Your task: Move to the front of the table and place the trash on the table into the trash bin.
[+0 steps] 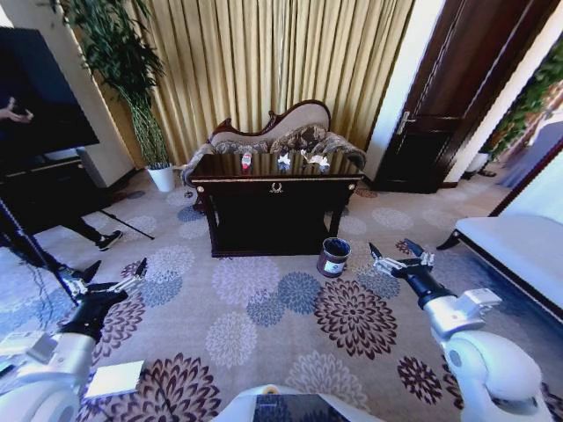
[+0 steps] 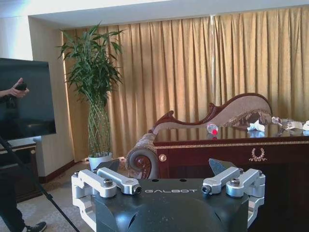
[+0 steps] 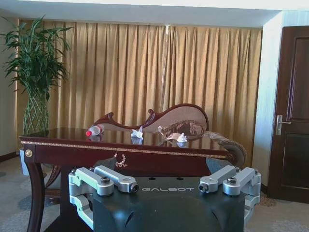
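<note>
The dark glossy table (image 1: 276,187) with gold trim stands ahead across the patterned carpet. On its top lies the trash: a clear bottle with a red cap (image 1: 246,160), a white crumpled paper (image 1: 283,162) and a beige wrapper (image 1: 317,161). The small dark trash bin (image 1: 333,257) sits on the floor by the table's front right leg. My left gripper (image 1: 106,277) hovers low at the left and my right gripper (image 1: 395,255) at the right, both open and empty, well short of the table. The wrist views face the table (image 2: 231,145) (image 3: 120,150), the bottle (image 2: 212,128) (image 3: 94,130) and the white paper (image 3: 137,134).
A chaise sofa (image 1: 281,127) stands behind the table before gold curtains. A tall plant in a white pot (image 1: 161,176) is at the back left, near a dark screen (image 1: 40,88) and tripod legs. A white bench (image 1: 519,246) lines the right side, beyond it a dark door (image 1: 457,97).
</note>
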Available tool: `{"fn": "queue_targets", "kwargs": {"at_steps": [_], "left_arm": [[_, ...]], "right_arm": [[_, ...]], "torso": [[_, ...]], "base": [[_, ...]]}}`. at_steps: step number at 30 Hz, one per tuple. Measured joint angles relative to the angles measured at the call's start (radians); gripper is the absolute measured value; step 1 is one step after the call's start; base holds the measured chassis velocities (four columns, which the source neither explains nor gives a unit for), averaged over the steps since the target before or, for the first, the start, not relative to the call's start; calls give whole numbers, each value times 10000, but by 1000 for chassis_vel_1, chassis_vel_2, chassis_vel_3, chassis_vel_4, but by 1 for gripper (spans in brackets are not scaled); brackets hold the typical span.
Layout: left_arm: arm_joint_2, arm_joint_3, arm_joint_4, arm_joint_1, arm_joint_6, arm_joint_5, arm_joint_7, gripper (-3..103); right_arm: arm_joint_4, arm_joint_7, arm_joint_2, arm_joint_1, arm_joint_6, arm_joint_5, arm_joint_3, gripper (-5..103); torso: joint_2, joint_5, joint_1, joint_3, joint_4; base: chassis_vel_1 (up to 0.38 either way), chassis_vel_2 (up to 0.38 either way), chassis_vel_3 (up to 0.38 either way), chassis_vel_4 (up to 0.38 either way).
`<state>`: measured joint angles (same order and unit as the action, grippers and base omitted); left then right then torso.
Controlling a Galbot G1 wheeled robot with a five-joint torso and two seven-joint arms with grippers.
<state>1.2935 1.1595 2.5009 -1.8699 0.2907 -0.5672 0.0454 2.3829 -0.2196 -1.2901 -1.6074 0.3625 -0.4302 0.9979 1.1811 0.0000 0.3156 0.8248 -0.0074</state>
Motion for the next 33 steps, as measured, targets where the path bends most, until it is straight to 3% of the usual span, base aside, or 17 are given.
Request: {"fn": "queue_targets", "kwargs": {"at_steps": [16,33], "left_arm": [[-19,0,-8,2,-45,1,-31,100],[-74,-35,-9,44,-141,-6,-17,100]], "right_arm": [[38,17,29,-57,-85,-30,-80,100],[-50,8,46,-43,-247,-29,-182,100]], "torso": [[0,0,-1,0,-1],[-1,3,3,1,0]], "base": [[0,0,0,0],[-109,100,115,-95]]}}
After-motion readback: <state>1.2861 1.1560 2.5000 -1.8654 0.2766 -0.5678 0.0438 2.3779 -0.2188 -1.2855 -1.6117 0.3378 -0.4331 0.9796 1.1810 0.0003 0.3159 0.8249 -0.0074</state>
